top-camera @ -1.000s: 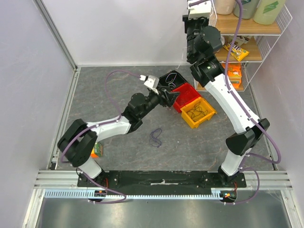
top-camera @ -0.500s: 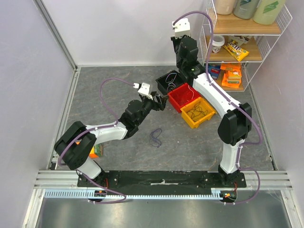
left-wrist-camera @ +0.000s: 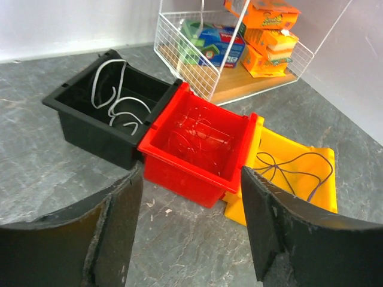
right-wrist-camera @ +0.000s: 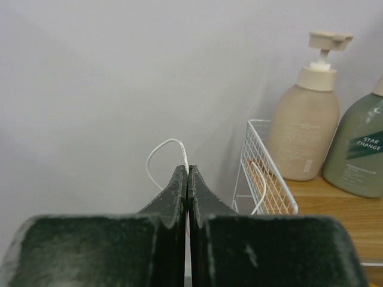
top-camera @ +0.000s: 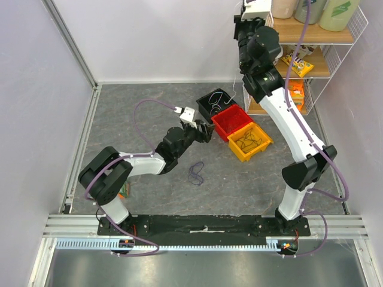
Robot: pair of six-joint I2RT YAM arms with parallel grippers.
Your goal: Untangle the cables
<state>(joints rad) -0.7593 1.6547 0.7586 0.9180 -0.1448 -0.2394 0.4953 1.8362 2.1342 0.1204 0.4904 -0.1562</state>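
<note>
Overhead, wrist views; red bin (top-camera: 242, 123) (left-wrist-camera: 179, 170) shared

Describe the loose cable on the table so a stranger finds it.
Find the row of three bins by the wire shelf. Toward the arm bases from them, a dark purple cable lies coiled on the table. Only it lies on bare table.

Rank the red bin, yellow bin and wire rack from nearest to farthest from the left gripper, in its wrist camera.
1. Red bin, straight ahead of the left gripper.
2. Yellow bin, behind, to the right.
3. Wire rack, at the back.
</note>
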